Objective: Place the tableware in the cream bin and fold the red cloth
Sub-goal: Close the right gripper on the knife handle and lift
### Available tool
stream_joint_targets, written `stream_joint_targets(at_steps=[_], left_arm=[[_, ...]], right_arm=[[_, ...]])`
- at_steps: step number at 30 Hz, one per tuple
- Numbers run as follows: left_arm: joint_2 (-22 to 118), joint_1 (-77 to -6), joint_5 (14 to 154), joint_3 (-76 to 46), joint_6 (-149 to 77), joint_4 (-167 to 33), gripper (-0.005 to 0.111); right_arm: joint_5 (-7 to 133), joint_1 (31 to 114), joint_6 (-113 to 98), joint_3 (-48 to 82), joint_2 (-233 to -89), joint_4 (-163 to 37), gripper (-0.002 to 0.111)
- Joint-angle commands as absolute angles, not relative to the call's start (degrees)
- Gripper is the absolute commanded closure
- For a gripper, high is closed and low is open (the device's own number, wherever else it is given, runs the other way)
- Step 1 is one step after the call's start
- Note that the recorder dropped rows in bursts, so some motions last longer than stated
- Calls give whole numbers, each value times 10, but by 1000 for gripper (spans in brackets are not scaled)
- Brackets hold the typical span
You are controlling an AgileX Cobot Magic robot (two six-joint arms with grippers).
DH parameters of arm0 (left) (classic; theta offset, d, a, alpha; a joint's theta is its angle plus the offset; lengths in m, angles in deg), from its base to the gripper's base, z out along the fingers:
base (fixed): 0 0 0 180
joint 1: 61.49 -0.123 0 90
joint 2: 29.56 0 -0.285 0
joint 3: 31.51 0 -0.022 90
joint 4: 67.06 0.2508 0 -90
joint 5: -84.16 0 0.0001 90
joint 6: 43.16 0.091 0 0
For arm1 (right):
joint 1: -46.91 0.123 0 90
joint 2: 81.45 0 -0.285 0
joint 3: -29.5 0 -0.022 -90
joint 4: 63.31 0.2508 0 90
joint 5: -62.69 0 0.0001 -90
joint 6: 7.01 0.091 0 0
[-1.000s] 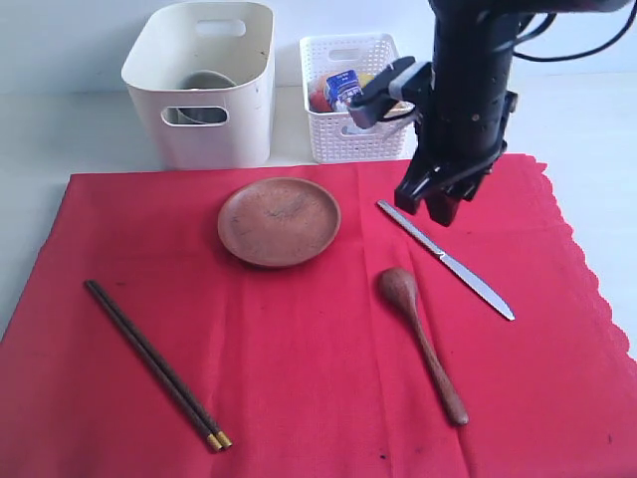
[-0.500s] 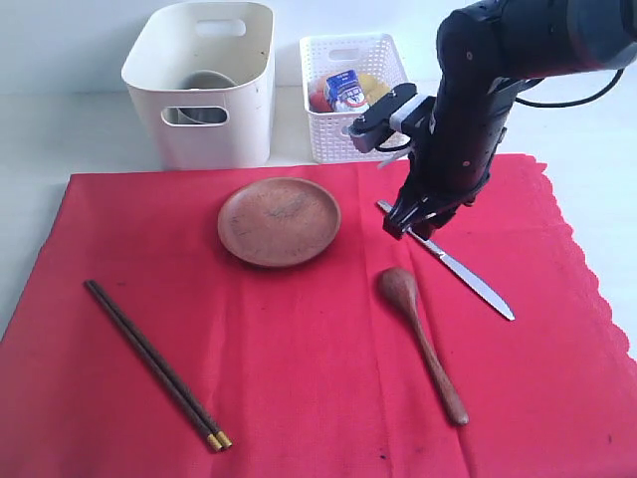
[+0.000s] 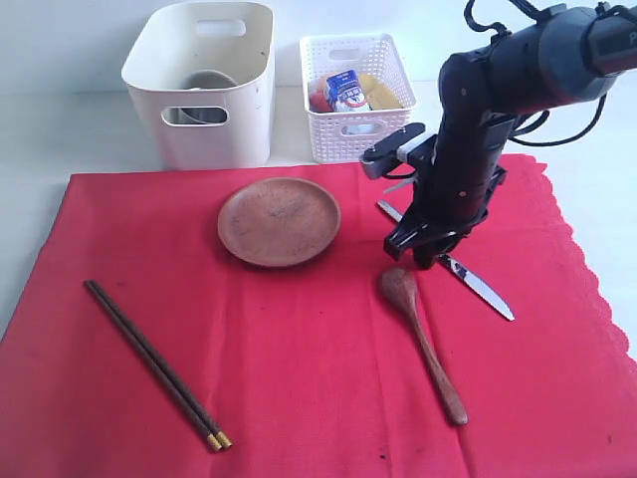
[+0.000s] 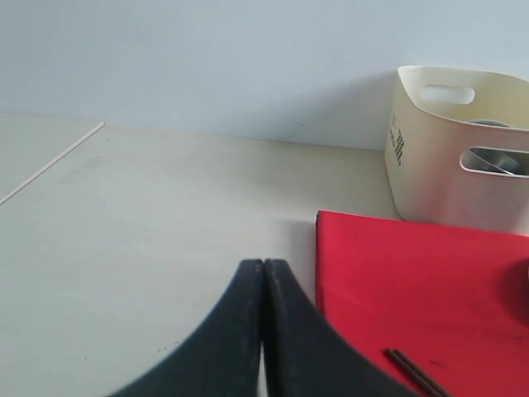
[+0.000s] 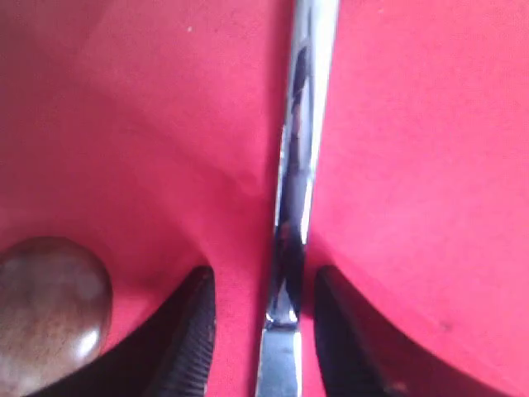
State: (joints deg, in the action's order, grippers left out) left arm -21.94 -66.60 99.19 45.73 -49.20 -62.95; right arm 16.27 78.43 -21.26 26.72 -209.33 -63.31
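Observation:
The red cloth [image 3: 299, 378] covers the table front. On it lie the brown clay plate [image 3: 279, 221], dark chopsticks [image 3: 154, 363], the wooden spoon [image 3: 423, 344] and the steel knife [image 3: 483, 289]. My right gripper [image 3: 423, 254] is down at the cloth, open, with a finger on either side of the knife [image 5: 296, 165] where handle meets blade and a gap on both sides. The spoon's bowl [image 5: 50, 306] lies just beside one finger. The cream bin [image 3: 204, 85] at the back holds a grey vessel. My left gripper [image 4: 264, 265] is shut and empty over bare table beside the cloth's edge [image 4: 413, 281].
A white lattice basket [image 3: 353, 100] with a milk carton and other food stands right of the cream bin. The cloth's scalloped edge [image 3: 587, 269] runs along the right. The left wrist view shows the bin [image 4: 446, 157] and chopstick ends [image 4: 413, 372].
My right arm has come almost straight down from above the knife to the cloth, its open fingers now straddling the knife. Nothing else has moved.

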Motion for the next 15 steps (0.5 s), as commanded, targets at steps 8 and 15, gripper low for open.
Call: stream_joint_targets(at_steps=[8, 15], left_arm=[[-218, -668, 989, 457, -493, -631, 105], [-218, -668, 989, 457, -493, -631, 105]], right_arm=[[168, 783, -226, 263, -2119, -623, 108], [149, 783, -225, 265, -2112, -629, 108]])
